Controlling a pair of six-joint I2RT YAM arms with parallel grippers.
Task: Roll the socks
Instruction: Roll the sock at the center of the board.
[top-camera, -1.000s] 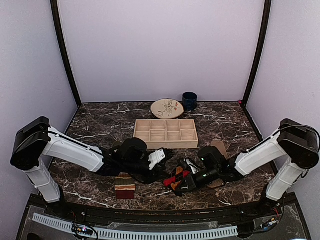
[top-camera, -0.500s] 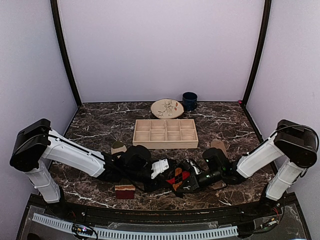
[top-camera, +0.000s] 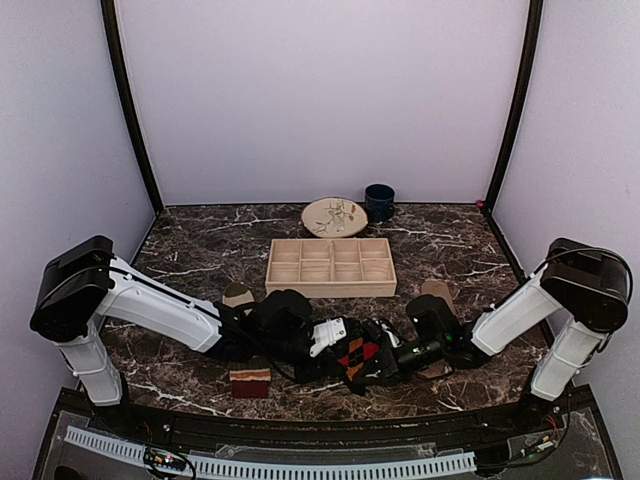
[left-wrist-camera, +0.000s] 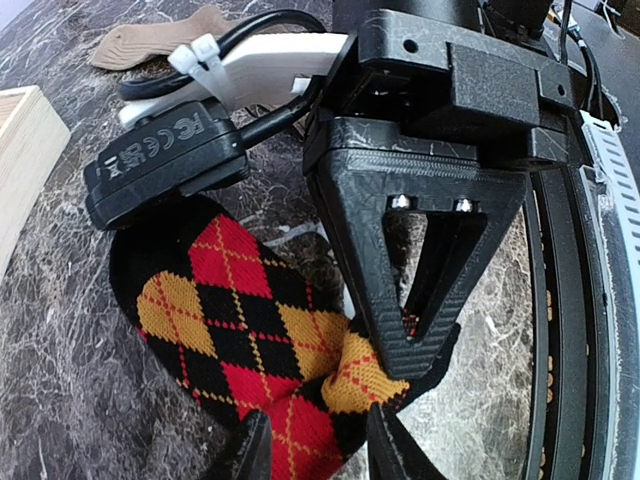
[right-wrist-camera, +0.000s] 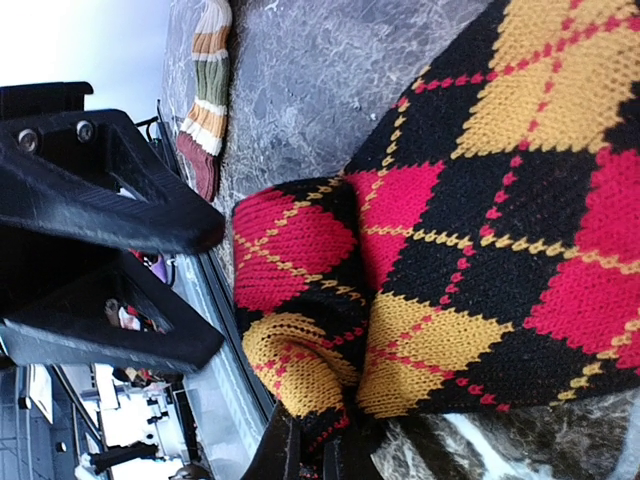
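The argyle sock (left-wrist-camera: 250, 330) is soft knitted cloth, matt, its stitches showing as fine rows across red, yellow and black diamonds. The striped sock (right-wrist-camera: 205, 90) is also a dull knit. The tan sock (left-wrist-camera: 150, 40) is plain ribbed cloth. The table (top-camera: 200, 250) looks like dark polished marble veined in white, with a slight sheen. The left gripper (left-wrist-camera: 318, 445) and right gripper (right-wrist-camera: 308, 452) are matt black plastic with a faintly grainy surface. Two small screws (left-wrist-camera: 400, 202) shine like metal. The tray (top-camera: 331, 267) is pale, bare-looking wood. The plate (top-camera: 334, 216) and mug (top-camera: 379, 201) look like glazed ceramic.
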